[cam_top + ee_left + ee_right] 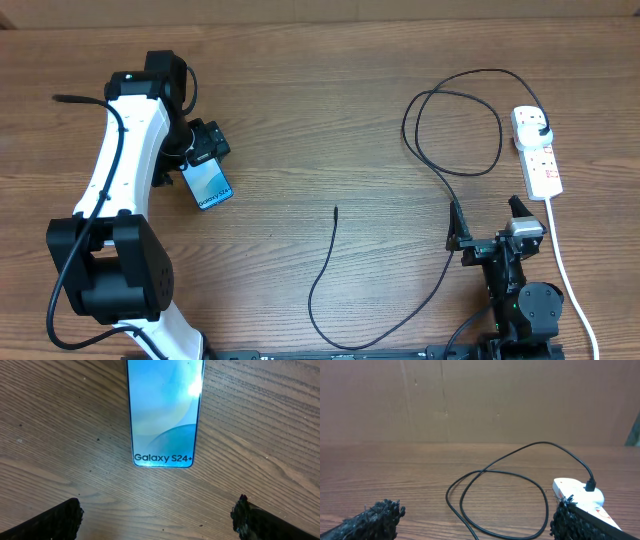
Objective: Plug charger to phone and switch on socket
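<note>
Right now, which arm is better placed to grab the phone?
Left. The left tool, open, hangs at the end of the phone; the right tool sits far off near the socket.

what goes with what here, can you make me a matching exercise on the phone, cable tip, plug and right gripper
Column A
1. phone
2. cable tip
3. plug
4. right gripper

Column B
a. seated in the socket
b. open, holding nothing
c. screen up, light blue
d. lying loose on the table

Pairs: 1-c, 2-d, 3-a, 4-b
</note>
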Tool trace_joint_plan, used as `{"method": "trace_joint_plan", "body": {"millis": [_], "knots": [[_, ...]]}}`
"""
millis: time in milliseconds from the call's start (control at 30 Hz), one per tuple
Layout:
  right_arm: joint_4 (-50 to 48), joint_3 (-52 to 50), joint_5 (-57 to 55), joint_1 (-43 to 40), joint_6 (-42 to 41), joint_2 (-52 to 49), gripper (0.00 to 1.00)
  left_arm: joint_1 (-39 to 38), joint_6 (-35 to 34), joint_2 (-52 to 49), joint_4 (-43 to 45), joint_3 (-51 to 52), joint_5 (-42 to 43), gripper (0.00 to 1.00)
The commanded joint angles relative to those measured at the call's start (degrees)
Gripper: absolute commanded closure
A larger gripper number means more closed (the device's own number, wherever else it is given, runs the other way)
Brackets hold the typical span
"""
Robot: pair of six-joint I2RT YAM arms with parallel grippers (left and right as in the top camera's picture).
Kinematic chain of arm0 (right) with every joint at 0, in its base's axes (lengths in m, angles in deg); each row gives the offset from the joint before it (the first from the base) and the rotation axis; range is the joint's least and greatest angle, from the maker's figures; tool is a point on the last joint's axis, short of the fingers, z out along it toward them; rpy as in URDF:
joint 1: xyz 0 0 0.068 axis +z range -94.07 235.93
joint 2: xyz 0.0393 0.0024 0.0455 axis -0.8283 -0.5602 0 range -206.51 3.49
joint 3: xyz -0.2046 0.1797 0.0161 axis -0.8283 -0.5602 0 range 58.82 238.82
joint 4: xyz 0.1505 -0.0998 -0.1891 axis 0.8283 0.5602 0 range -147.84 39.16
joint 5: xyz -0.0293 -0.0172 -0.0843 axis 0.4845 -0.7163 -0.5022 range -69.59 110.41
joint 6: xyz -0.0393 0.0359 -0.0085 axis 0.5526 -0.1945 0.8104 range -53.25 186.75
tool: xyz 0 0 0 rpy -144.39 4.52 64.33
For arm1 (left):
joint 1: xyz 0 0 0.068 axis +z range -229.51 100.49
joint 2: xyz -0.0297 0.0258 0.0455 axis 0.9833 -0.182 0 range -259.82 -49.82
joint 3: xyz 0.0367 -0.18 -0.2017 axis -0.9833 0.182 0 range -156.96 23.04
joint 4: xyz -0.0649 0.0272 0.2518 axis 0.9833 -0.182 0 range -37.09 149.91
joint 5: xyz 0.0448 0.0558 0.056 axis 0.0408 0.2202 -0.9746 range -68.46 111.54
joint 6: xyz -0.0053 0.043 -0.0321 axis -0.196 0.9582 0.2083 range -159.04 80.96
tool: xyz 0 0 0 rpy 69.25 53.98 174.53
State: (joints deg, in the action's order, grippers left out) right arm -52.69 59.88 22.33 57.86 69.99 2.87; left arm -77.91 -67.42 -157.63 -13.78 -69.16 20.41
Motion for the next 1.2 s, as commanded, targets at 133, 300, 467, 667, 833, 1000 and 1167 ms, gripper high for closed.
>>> {"method": "trace_joint_plan", "body": {"millis": [133, 300, 467, 667, 833, 1000, 1167], "knots": [[-0.3, -0.6, -0.5, 0.3, 0.2, 0.5, 0.0, 0.4, -0.8, -0.7, 0.1, -1.4, -0.8, 0.0], [-0.3, -0.6, -0.5, 0.3, 0.2, 0.5, 0.0, 0.3, -0.8, -0.7, 0.9, -1.4, -0.8, 0.0], [-0.3, -0.6, -0.5, 0.3, 0.2, 0.5, 0.0, 0.3, -0.8, -0.7, 2.2, -1.4, -0.8, 0.0], [-0.3, -0.6, -0.5, 0.3, 0.2, 0.5, 0.0, 0.3, -0.8, -0.7, 2.6, -1.4, -0.8, 0.0], [-0.3, -0.6, -0.5, 0.3, 0.2, 0.5, 0.0, 0.3, -1.7, -0.7, 2.6, -1.0, -2.3, 0.01], [-0.3, -0.6, -0.5, 0.3, 0.2, 0.5, 0.0, 0.3, -1.8, -0.7, 3.9, 0.5, -2.3, 0.0], [-0.3, -0.6, -0.5, 0.3, 0.2, 0.5, 0.0, 0.3, -3.5, -0.7, 5.7, 3.1, -2.3, 0.0]]}}
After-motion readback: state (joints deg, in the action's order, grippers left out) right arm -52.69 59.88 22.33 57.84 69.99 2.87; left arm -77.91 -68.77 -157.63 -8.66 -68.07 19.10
